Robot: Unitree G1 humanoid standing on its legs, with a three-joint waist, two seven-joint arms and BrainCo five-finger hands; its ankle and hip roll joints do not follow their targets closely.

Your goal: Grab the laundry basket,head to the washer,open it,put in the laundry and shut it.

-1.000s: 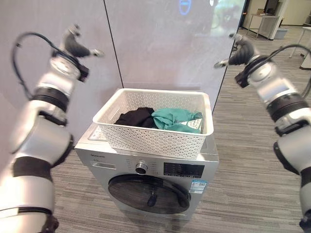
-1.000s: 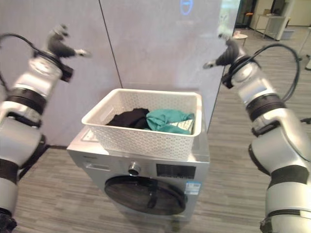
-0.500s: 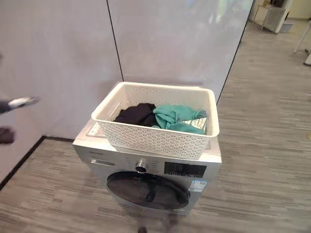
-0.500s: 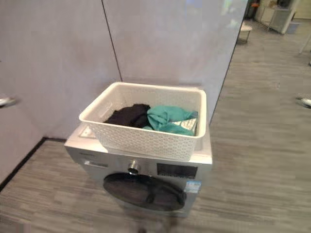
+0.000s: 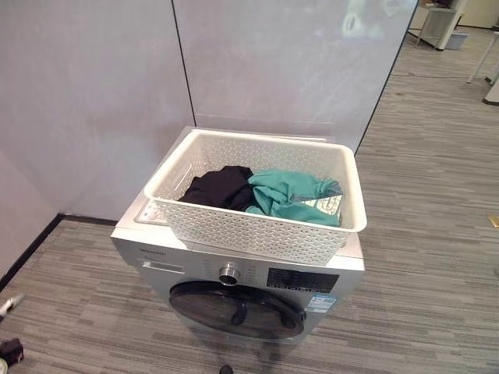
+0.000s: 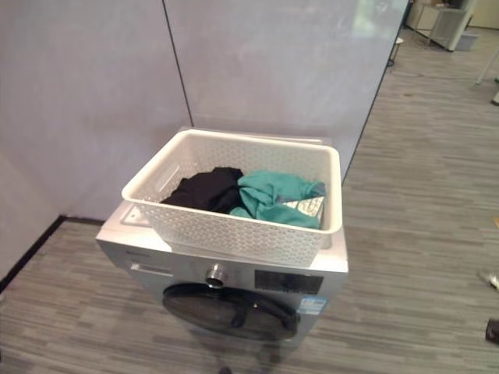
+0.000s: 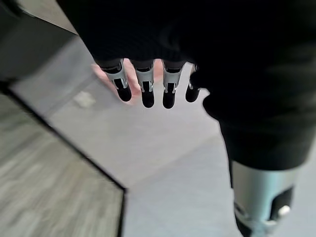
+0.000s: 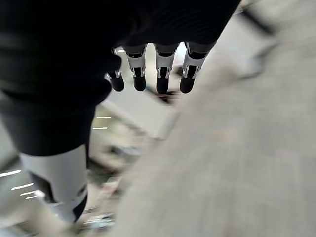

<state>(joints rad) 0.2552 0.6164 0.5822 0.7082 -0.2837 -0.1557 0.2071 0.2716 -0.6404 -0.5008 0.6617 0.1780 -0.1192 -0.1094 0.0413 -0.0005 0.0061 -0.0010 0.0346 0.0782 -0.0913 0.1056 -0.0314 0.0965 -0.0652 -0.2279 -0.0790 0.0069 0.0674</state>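
Basket (image 5: 257, 226) with laundry (image 5: 265, 191) being left on washer (image 5: 234, 273); door (image 5: 234, 308) not yet opened. Arms being lowered since a second ago. Left hand (image 7: 148, 84), right hand (image 8: 158, 69): fingers straight, nothing being held.

Left hand (image 7: 148, 74) and right hand (image 8: 153, 64) hang empty, fingers straight.

Laundry basket (image 5: 257, 226) on top of washer (image 5: 156, 249), covering most of lid. In basket: two garments (image 5: 222, 187) (image 5: 292, 195) side by side, touching, one on robot's left, other on right. Washer door (image 5: 234, 308) on front, below basket, closed. Wall panels (image 5: 93, 93) behind washer. Floor (image 5: 421, 257) around, open to right. Both hands low, well apart from washer: left hand (image 7: 148, 84), right hand (image 8: 153, 69), fingers apparently straight, holding nothing.
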